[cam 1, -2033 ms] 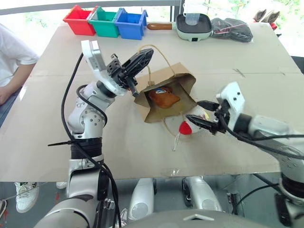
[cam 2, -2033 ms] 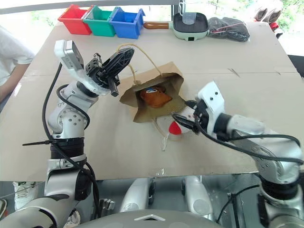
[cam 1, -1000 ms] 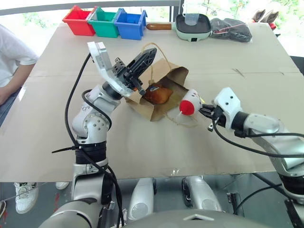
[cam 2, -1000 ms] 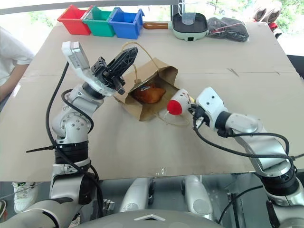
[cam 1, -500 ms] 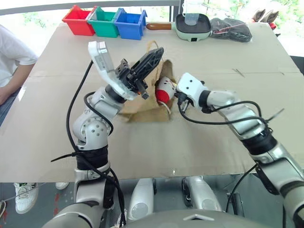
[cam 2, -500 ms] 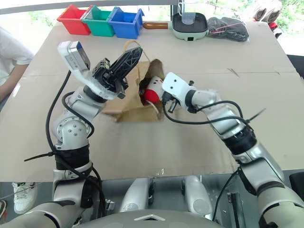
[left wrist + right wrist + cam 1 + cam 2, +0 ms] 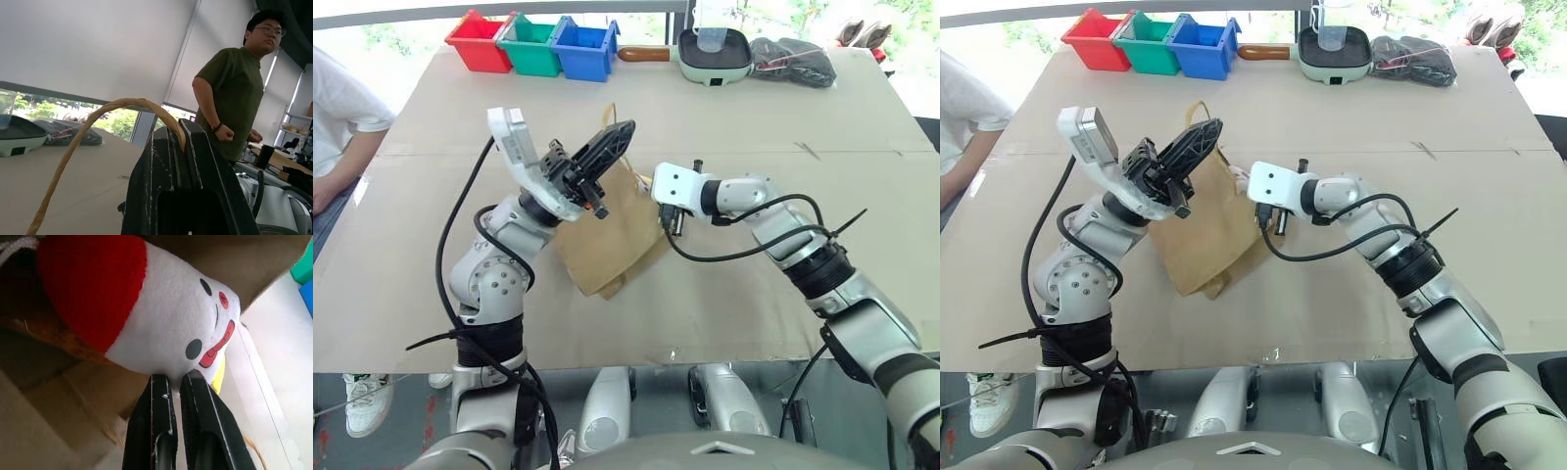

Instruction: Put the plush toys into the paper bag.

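At the mouth of the paper bag (image 7: 612, 230), lifted by one stiff loop handle (image 7: 98, 132) in the closed left gripper (image 7: 607, 147), the soft, light white plush toy (image 7: 161, 323) is pinched by the closed right gripper (image 7: 175, 382).

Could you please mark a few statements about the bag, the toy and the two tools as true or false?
1. The left tool is shut on a handle of the paper bag. True.
2. The right tool pinches the white toy with the red cap. True.
3. The white toy lies on the bare table, far from the bag. False: brown paper surrounds it at the bag's opening.
4. The blue bin stands left of the red bin. False: red, green, then blue, left to right.
5. A pan sits at the table's far edge. True.
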Tool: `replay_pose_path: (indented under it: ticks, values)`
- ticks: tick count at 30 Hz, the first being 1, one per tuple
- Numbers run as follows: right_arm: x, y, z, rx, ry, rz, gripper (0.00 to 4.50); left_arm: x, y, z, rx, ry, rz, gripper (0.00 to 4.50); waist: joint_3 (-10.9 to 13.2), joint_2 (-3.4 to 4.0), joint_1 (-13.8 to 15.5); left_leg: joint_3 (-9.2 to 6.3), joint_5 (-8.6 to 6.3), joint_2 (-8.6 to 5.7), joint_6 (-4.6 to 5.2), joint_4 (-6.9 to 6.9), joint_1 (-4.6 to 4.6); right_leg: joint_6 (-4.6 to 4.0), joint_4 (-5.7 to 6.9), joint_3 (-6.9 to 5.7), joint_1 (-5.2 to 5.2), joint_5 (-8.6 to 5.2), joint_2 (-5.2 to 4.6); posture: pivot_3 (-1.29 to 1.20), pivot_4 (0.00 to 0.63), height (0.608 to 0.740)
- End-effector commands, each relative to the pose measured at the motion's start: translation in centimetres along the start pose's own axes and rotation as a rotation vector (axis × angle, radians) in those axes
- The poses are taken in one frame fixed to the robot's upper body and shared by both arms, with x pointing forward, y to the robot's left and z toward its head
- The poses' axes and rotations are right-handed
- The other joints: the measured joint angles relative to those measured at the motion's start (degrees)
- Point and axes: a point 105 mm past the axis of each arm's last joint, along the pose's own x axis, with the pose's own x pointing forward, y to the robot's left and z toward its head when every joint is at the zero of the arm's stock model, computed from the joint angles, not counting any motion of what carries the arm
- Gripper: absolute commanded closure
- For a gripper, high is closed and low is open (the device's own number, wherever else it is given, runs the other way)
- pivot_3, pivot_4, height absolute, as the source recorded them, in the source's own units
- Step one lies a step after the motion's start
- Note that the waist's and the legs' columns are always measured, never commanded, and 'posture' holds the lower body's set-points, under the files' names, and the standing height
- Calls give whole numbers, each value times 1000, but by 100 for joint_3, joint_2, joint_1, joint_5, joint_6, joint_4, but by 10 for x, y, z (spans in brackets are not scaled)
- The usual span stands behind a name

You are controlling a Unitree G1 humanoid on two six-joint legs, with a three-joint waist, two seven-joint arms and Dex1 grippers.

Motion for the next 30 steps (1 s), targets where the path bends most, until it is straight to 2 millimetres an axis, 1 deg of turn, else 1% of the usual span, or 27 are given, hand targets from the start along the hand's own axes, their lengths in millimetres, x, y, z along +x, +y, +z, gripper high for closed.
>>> replay_pose_path:
  ticks: [1, 4, 7, 10, 13, 16, 17, 20, 25, 27, 28, 30]
  values:
    - [-15, -3, 11, 34, -47, -43, 4483, 3, 1, 17, 89, -34, -11, 4500, 0, 0, 16, -1, 0, 0, 0, -1, 0, 0, 0, -1, 0, 0, 0, 0, 150, 740]
    - [-25, 10, 16, 91, -76, -51, 4483, 8, 9, 15, 119, -6, -5, 4500, 0, 0, 18, -3, 0, 0, 0, -2, -1, 0, 0, -3, 0, 0, 0, 0, 150, 740]
    - [-34, 14, 19, 145, -77, -84, 4483, 16, 15, 16, 132, -3, -28, 4500, 0, 0, 7, -1, 0, -1, 0, 1, -1, 0, 2, -2, 0, 0, 1, 0, 150, 740]
    - [-45, 22, 19, 200, -74, -114, 4483, 42, 21, 19, 151, -1, -108, 4500, 0, 0, 46, -7, 0, -2, 0, 5, -2, 0, 7, -9, 0, 0, 3, 0, 150, 740]
    - [-48, 22, 21, 210, -66, -138, 4483, 55, 22, 19, 155, 16, -157, 4500, 0, 0, 60, -9, 0, -4, 0, 9, -6, 1, 3, -12, 1, 0, 4, 0, 150, 740]
    - [-52, 18, 21, 200, -53, -171, 4483, 60, 20, 21, 148, 28, -178, 4500, 0, 0, 1, -2, 0, -4, 0, 8, -6, 1, -1, -3, 1, -1, 2, 0, 150, 740]
    - [-52, 16, 22, 198, -49, -182, 4483, 59, 20, 22, 145, 31, -173, 4500, 0, 0, -14, -3, 0, -4, 0, 5, -5, 1, -1, -3, 0, -1, 3, 0, 150, 740]
    - [-52, 16, 24, 179, -39, -200, 4483, 47, 21, 23, 165, 61, -161, 4500, 0, 0, -40, -5, 0, 0, 0, 0, -4, 1, 2, -3, -4, -1, 6, 0, 150, 740]
    - [-46, 26, 30, 156, -57, -169, 4483, 23, 25, 22, 174, 167, -80, 4500, 1, 2, -33, -5, 0, 2, 0, -5, 0, 0, 3, -2, -4, -1, 6, 0, 150, 740]
    - [-34, 36, 33, 50, -85, -85, 4483, 9, 24, 20, 166, 208, -22, 4500, 1, 1, -35, -4, 0, 2, 0, -3, -2, 1, 1, -3, -3, -1, 5, 0, 150, 740]
    - [-25, 43, 33, 14, -100, -28, 4483, 3, 23, 19, 163, 222, 6, 4500, 1, 1, -36, -2, 0, 1, 1, -2, -1, 1, 1, -1, -2, -1, 2, 0, 150, 740]
    - [-10, 48, 29, -49, -104, 21, 4483, -5, 21, 16, 169, 233, 45, 4500, 1, 1, -35, -2, 0, 1, 1, -1, 0, 2, 0, -2, -1, -1, 2, 0, 150, 740]
